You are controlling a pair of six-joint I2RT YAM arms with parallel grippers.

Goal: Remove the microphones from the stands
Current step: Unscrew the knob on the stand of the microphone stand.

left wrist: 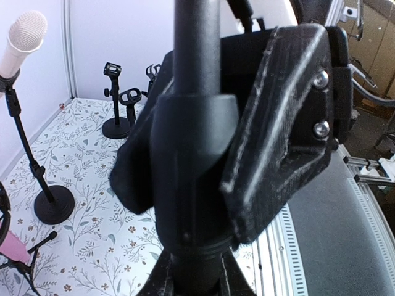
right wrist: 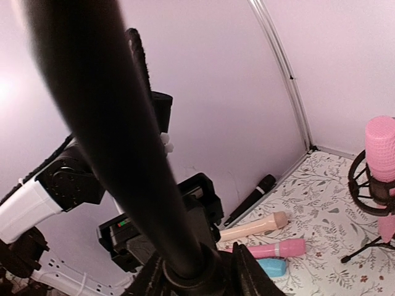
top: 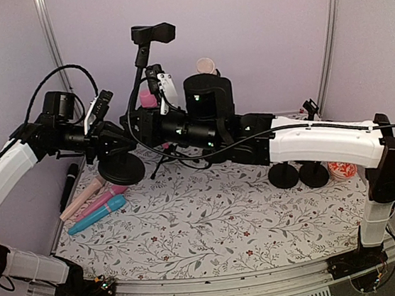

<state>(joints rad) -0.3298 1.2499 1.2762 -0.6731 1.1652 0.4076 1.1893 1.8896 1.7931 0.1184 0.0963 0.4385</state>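
The clip is empty at the top of a black stand whose round base (top: 121, 169) hangs well above the table at the left. My left gripper (top: 115, 142) is shut on the stand's lower pole; in the left wrist view the pole (left wrist: 196, 74) fills the gap between the fingers of the left gripper (left wrist: 197, 280). My right gripper (top: 139, 120) sits just above it on the same pole. In the right wrist view the right gripper (right wrist: 188, 271) is closing on a collar on the pole (right wrist: 111, 123). The clip is out of both wrist views.
Loose microphones lie at the left: beige (top: 82, 198), pink (top: 103, 200), blue (top: 96, 214), and black (top: 68, 185) by the wall. A pink microphone on a tripod (right wrist: 379, 148) stands behind the grippers. Two small stands (top: 283, 174) (top: 313, 174) stand under the right arm.
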